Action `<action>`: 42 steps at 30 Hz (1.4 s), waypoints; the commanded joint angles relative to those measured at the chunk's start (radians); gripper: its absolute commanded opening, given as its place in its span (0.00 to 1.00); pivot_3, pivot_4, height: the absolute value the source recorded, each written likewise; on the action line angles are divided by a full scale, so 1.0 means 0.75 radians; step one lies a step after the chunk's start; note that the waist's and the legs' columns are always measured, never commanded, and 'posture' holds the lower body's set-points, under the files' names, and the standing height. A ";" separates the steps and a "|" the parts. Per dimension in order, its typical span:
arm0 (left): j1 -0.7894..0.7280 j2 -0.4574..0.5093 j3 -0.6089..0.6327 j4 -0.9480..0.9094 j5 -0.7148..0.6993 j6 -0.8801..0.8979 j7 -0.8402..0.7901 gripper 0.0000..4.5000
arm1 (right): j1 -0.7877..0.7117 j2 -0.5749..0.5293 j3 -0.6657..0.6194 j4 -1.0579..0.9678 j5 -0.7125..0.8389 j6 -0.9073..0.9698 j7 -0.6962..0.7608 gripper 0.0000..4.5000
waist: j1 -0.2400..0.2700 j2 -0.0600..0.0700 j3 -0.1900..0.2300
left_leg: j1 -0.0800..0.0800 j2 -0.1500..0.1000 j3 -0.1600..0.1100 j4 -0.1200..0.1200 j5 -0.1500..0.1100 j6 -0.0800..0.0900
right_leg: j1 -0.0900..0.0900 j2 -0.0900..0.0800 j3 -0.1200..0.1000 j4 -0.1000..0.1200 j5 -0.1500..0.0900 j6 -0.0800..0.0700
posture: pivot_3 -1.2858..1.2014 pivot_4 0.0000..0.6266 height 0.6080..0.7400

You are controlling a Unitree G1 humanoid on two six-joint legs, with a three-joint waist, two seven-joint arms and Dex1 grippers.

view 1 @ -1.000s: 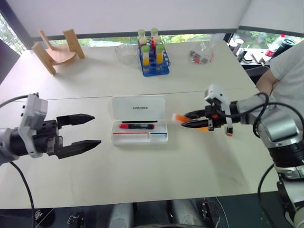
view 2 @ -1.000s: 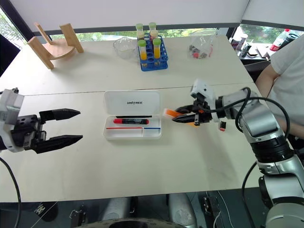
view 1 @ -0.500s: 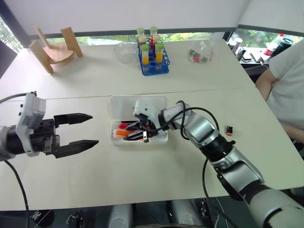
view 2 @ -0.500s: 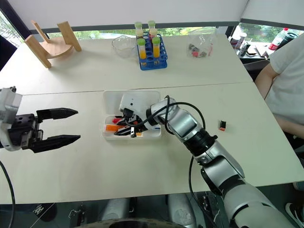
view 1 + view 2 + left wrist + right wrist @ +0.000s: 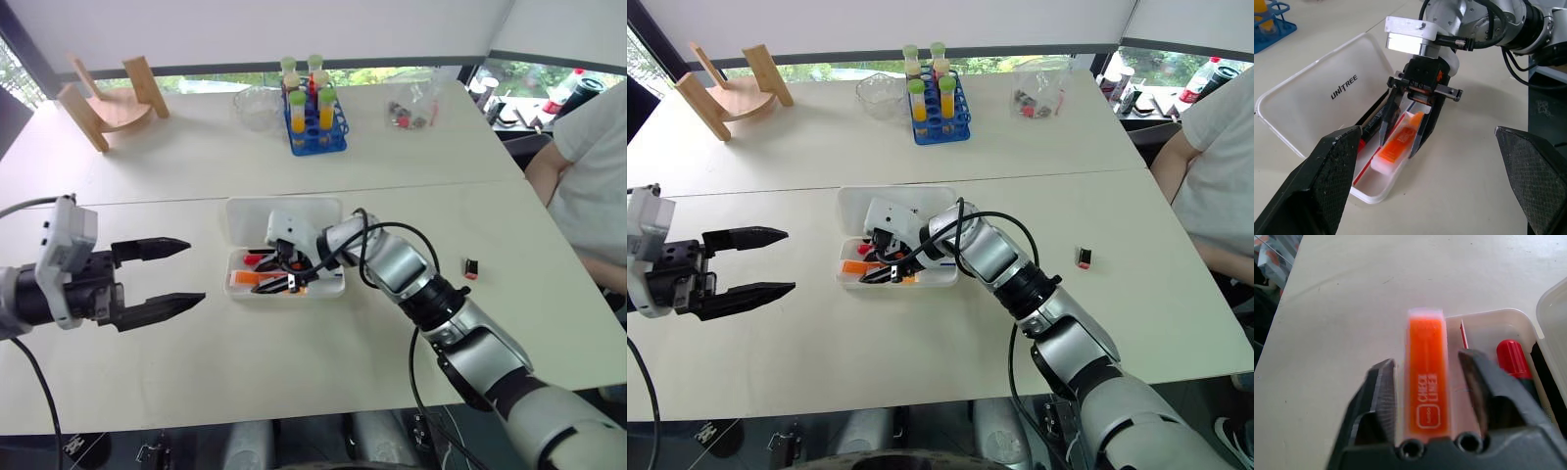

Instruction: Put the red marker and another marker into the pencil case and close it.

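Pencil case (image 5: 323, 211): open at the middle of the surface (image 5: 294, 372), lid lying flat at its 12 o'clock side.
Red marker (image 5: 254, 259): lies in the tray, next to the lid hinge.
Orange highlighter (image 5: 1400, 139): in the tray, one end propped on its wall.
Right gripper (image 5: 1408, 134): over the tray, fingers parted either side of the highlighter, with gaps visible.
Left gripper (image 5: 178, 271): at 9 o'clock of the case, well apart, fingers wide, holding nothing.

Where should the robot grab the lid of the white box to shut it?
Probably the lid's far long edge, near its rounded left corner, coming from the robot's left. The lid lies open behind the tray, hinged along its near edge, and the left gripper is open to the left of the tray.
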 commanded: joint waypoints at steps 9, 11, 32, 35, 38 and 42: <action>-0.111 0.012 -0.100 -0.002 -0.034 -0.040 -0.042 1.00 | 0.055 -0.460 -0.539 -0.506 0.274 0.416 0.039 0.99 | 0.022 0.000 0.000 | -0.006 -0.002 -0.003 0.003 0.000 0.000 | -0.001 -0.004 -0.005 -0.001 0.000 0.000 | 0.52 0.24 1.00; -0.125 0.006 -0.124 0.005 -0.028 -0.049 -0.048 1.00 | 0.105 -0.578 -0.645 -0.574 0.328 0.499 0.035 0.99 | 0.030 0.000 0.000 | -0.007 -0.002 -0.004 0.002 0.000 0.000 | -0.001 -0.004 -0.006 -0.002 0.000 0.000 | 0.52 0.24 1.00; -0.321 -0.047 -0.371 0.134 0.081 -0.163 -0.112 1.00 | 0.857 -0.630 -1.110 -0.431 0.100 0.675 -0.782 0.99 | -0.001 -0.007 0.000 | 0.013 0.001 0.001 0.002 0.000 0.001 | 0.016 0.003 0.002 -0.001 0.000 0.000 | 0.52 0.24 1.00; -0.311 -0.043 -0.358 0.125 0.081 -0.161 -0.102 1.00 | 0.857 -0.594 -1.091 -0.447 0.124 0.706 -0.797 0.82 | 0.003 -0.010 -0.002 | 0.014 0.001 0.001 0.003 0.000 0.001 | 0.017 0.003 0.003 -0.002 -0.001 -0.001 | 0.52 0.24 1.00; -0.299 -0.043 -0.339 0.117 0.077 -0.157 -0.085 1.00 | 0.904 -0.570 -1.048 -0.551 0.144 0.746 -0.799 0.49 | 0.004 -0.014 -0.004 | 0.014 0.000 0.001 0.003 0.000 0.001 | 0.018 0.003 0.003 -0.002 -0.001 -0.001 | 0.52 0.24 1.00; -0.291 -0.043 -0.327 0.111 0.073 -0.155 -0.076 1.00 | 0.960 -0.586 -1.001 -0.663 0.171 0.778 -0.777 0.04 | 0.008 -0.016 -0.005 | 0.014 0.001 -0.001 0.002 0.000 0.001 | 0.019 0.003 0.002 -0.002 0.000 0.000 | 0.52 0.24 1.00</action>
